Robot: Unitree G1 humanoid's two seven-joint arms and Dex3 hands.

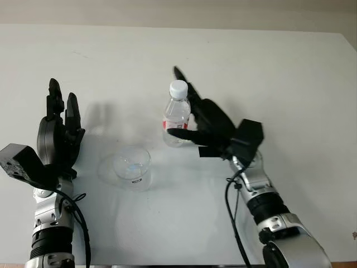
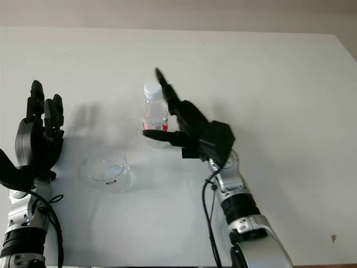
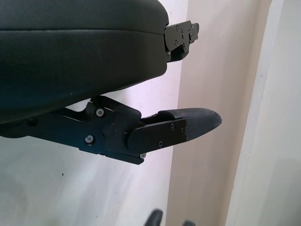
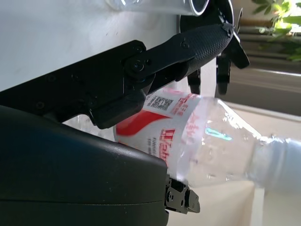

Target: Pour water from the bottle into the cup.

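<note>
The right hand was open around the bottle, which stood upright on the table with its cap on. The cup sat nearby, ready for pouring. The left hand waited open beside the cup.

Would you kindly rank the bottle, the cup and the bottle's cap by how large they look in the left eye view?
1. Bottle, with the right hand around it, looks about as large as the cup, taller but narrower; I wouldn't rank them.
2. Cap, clearly smallest.
</note>
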